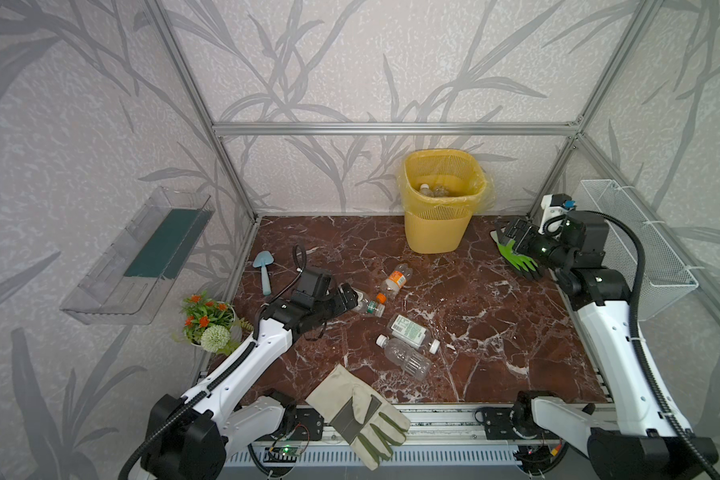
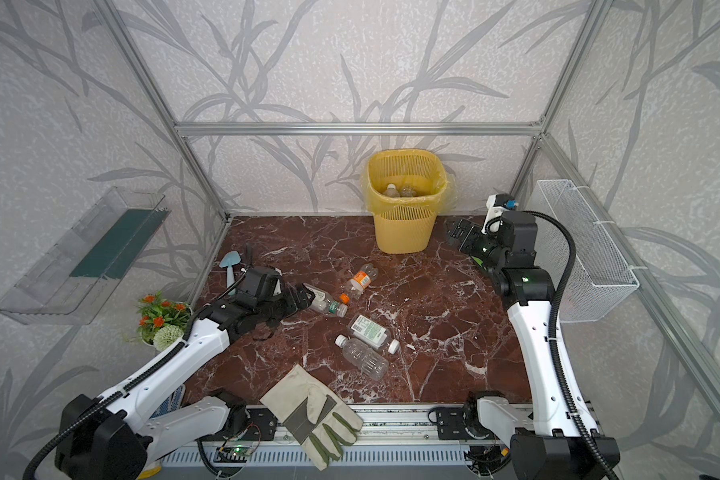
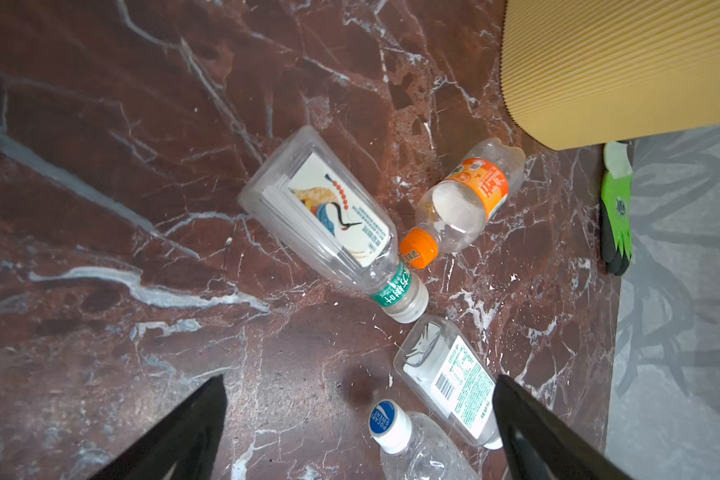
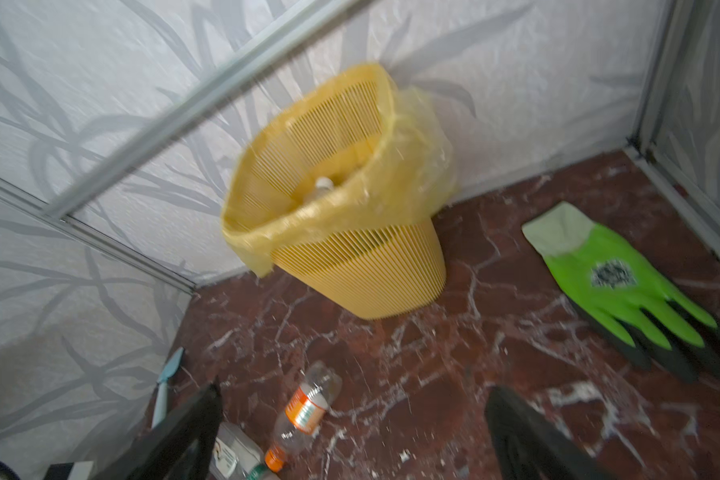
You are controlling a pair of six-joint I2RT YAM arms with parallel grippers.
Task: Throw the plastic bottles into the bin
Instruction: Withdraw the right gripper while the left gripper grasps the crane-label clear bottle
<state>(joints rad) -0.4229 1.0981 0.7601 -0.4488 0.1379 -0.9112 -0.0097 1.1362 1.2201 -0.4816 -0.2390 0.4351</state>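
Top views overlook everything — nearer wrist cameras both catch the bin (image 4: 362, 282)

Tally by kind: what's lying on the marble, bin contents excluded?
Bottles: 4
Gloves: 2
Trowel: 1
Total: 7

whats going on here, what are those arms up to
The robot is clearing plastic bottles into the yellow bin. Some already lie inside; four are on the marble table. The left gripper is open, aimed at the crane-label bottle. The right gripper is open and empty near the bin.
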